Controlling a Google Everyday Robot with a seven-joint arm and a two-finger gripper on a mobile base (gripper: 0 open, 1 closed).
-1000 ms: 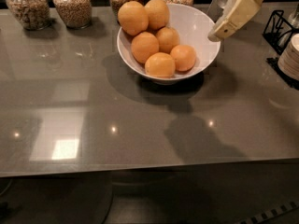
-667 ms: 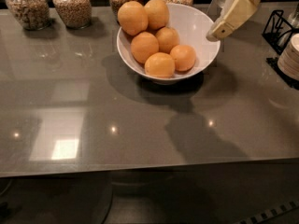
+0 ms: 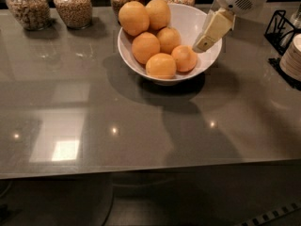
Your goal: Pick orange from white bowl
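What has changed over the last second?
The pincer has moved left and lower in the view, from outside the right rim of the white bowl to just over the orange at its right. No orange is lifted. The other oranges and the jars have not shifted.

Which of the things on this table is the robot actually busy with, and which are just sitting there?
Part of the job:
- gripper, at the bowl's right side
- orange, the small reddish one nearest the gripper
- white bowl

Just lying about:
- five other oranges in the bowl
- four glass jars at the back
- black wire rack, far right
- stacked white dishes, far right
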